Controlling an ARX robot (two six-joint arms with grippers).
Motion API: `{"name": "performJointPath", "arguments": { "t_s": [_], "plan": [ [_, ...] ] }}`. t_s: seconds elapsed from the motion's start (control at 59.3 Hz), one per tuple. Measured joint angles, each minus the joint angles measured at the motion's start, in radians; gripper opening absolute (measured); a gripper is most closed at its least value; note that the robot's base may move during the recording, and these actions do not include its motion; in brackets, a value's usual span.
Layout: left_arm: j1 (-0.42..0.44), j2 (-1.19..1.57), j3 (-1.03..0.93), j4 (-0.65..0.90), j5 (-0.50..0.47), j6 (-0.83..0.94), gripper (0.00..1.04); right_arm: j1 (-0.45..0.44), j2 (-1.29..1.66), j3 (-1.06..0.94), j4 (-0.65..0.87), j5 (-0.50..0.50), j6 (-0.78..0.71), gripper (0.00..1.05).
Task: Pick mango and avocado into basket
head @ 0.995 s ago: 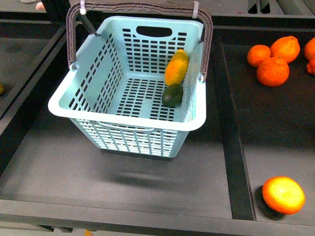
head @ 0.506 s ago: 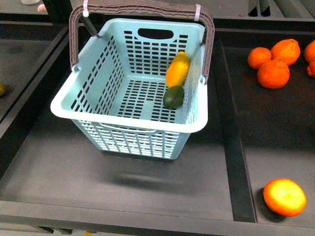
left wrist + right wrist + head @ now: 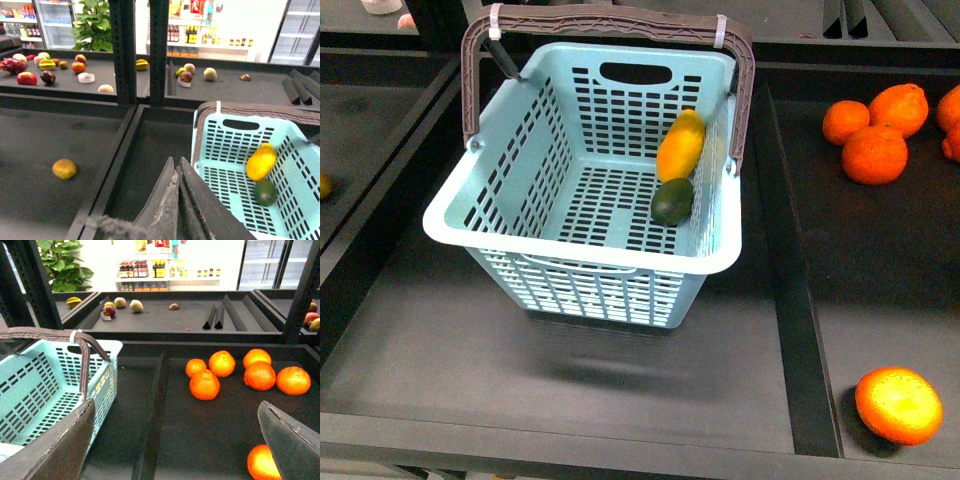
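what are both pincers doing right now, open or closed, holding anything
Left pincer: closed, fingers pressed together, holding nothing.
Right pincer: open wide, empty.

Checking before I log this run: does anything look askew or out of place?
The basket sits tilted and turned, not square in its bin. The mango and avocado lie against its right wall. Nothing looks spilled or damaged.

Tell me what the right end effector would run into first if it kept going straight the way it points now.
Probably the dark shelf floor just right of the basket. The right end effector is open, aimed over the divider, with the cluster of oranges further on. Depth is unclear, so this is a guess.
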Motion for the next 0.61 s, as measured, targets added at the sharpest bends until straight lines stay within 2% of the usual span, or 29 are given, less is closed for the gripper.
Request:
{"name": "performJointPath", "arguments": {
  "t_s": [0.051, 0.607],
  "plan": [
    [0.013, -0.019, -0.031, 0.020, 0.004, 0.000, 0.02, 0.000, 0.000, 0.000, 0.000, -0.001, 0.000, 0.96],
    [0.013, -0.389, -0.038, -0.331, 0.010, 0.001, 0.02, 0.000, 0.000, 0.000, 0.000, 0.000, 0.000, 0.96]
  ]
}}
